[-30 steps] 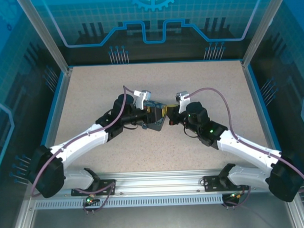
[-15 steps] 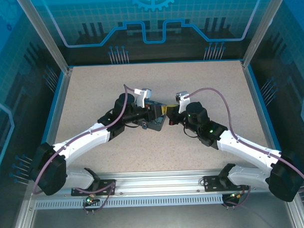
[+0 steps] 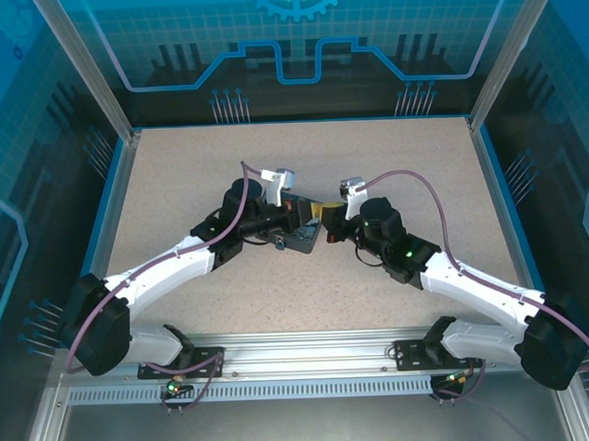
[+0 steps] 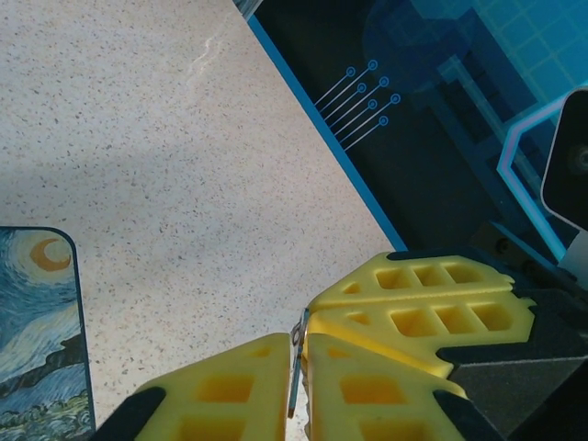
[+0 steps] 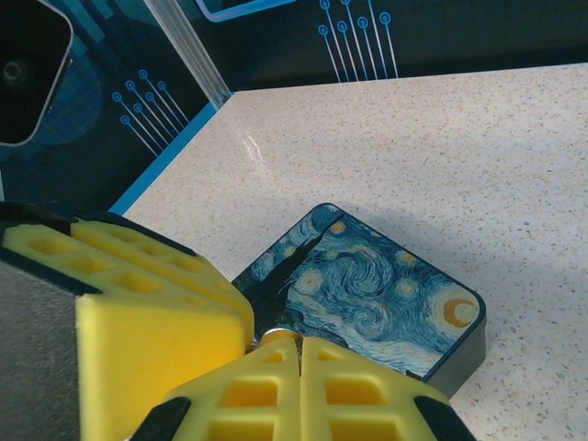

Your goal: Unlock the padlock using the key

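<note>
Lower centre, L-wrist view: left hand [image 4: 299,342] pinches thin key [image 4: 294,372] (prob.; light, stiff, slick, so grip bow flat); right hand [image 5: 299,347] pressed together.

Your top camera sits high behind the arm bases [image 3: 188,362], looking down and forward over the speckled beige tabletop [image 3: 177,176]. Your left wrist camera rides close behind the left gripper [image 4: 296,367], facing past its jaws toward the dark blue-edged wall [image 4: 441,138]. From there, the rectangular dark-blue tin painted with a starry night [image 4: 37,322] lies left of the jaws. Your right wrist camera, equally close behind the right gripper [image 5: 299,354], finds that tin [image 5: 367,285] just beyond its jaws. All three views share the tin [image 3: 300,240].
</note>
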Motion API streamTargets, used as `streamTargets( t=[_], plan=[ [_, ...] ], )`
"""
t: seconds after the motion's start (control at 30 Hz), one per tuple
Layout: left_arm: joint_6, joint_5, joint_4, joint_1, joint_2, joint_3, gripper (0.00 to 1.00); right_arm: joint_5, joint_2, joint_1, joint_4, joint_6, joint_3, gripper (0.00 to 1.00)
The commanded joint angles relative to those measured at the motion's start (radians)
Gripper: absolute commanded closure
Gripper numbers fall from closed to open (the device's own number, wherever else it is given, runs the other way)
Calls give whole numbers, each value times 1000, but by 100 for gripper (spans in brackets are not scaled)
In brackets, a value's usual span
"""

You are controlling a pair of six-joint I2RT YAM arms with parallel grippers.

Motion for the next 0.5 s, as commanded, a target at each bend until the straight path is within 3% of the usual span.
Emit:
streamTargets(
  t=[0.0, 0.1, 0.17, 0.33, 0.47],
  plan=[
    [17, -4, 5, -6, -1, 34, 92, -10, -4, 12, 20, -19, -3, 100],
    [33, -4, -12, -6, -5, 36, 100, -24, -16, 4, 17, -21, -6, 100],
    [54, -4, -33, -5, -11, 40, 100, -59, -23, -9, 9, -24, -6, 100],
    [209, -20, -174, -6, -58, 82, 100, -276, -60, -94, -65, -93, 3, 66],
    [420, -21, -402, -4, -90, 179, 100, -469, -115, -171, -169, -207, 9, 40]
  ],
)
